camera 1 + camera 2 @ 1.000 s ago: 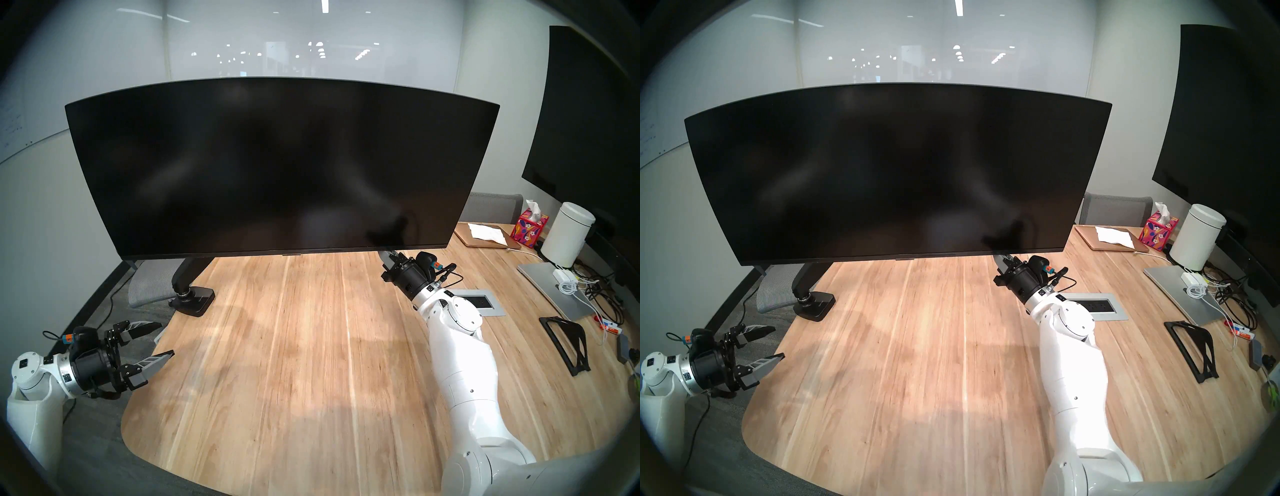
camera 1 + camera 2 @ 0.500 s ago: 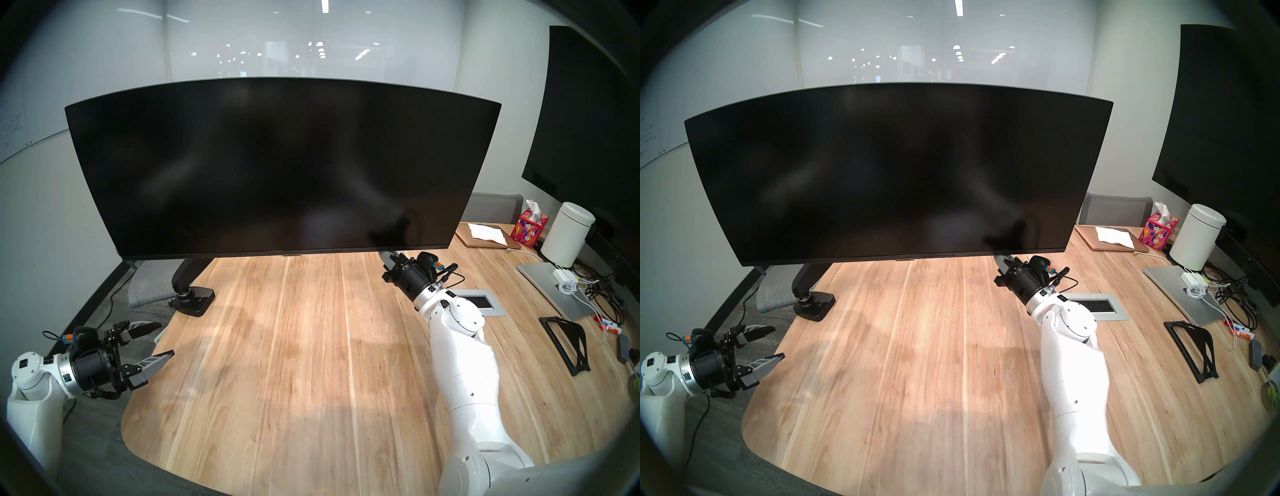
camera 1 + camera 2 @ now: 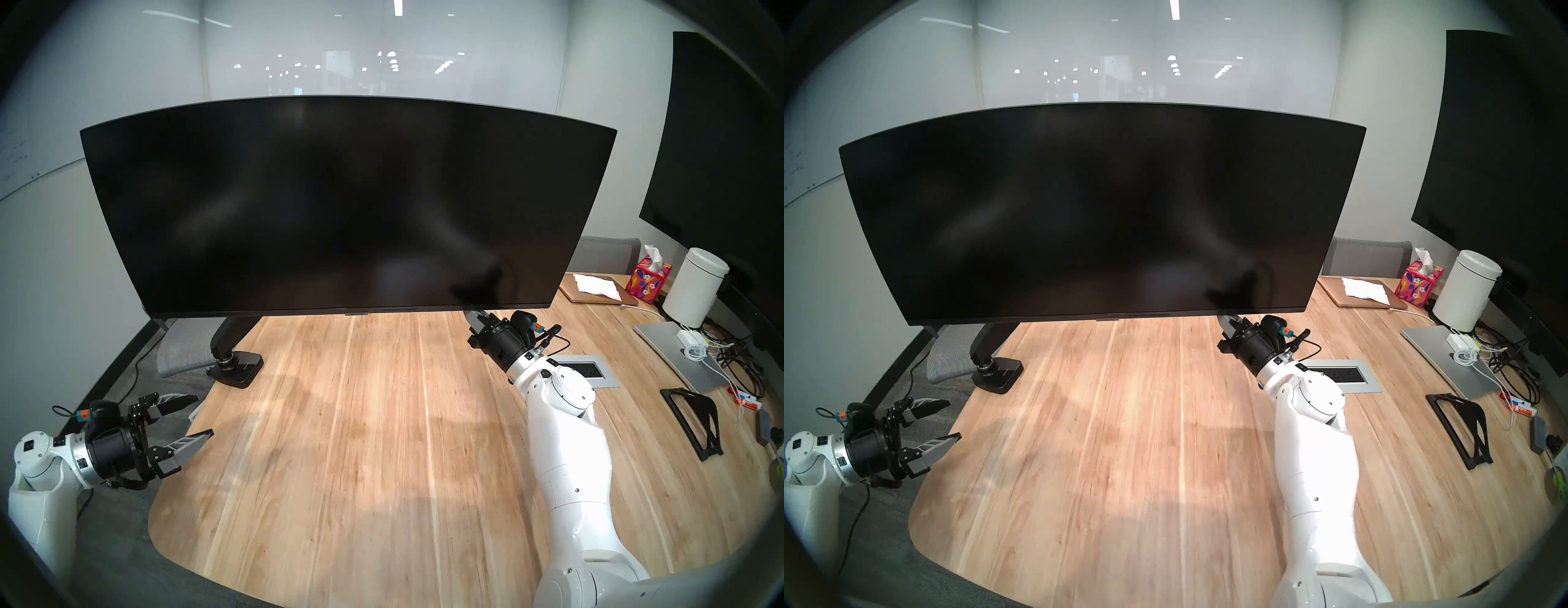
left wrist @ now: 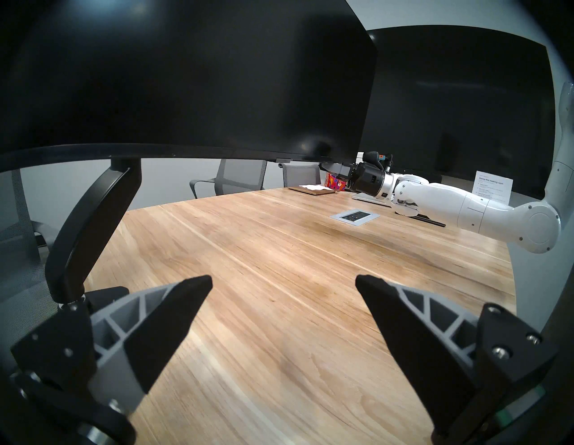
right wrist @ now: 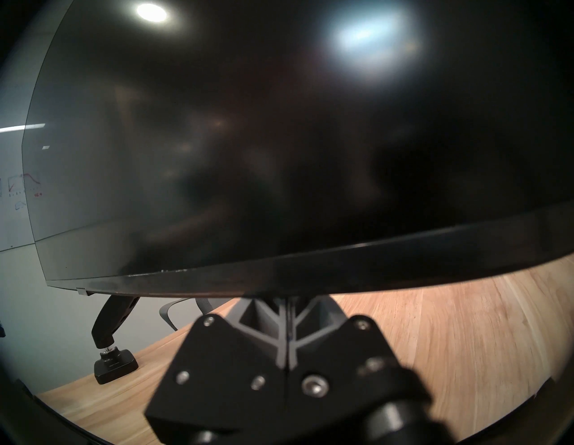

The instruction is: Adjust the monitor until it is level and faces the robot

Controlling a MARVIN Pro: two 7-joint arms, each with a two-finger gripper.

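Clearly the job now is a gentle pull toward the robot: the right pincer (image 3: 474,315), its fingers pressed together around nothing, is tucked under the bottom edge of the ultrawide monitor (image 3: 339,204) near its right end, so it should pull slowly and stop once that edge faces the robot squarely over the wooden surface (image 3: 360,424), above which the screen hangs on its mount arm (image 3: 231,335). The right arm reaches forward with its wrist angled slightly upward, while the left pincer (image 3: 193,418) hovers spread wide and empty off the surface's left edge.
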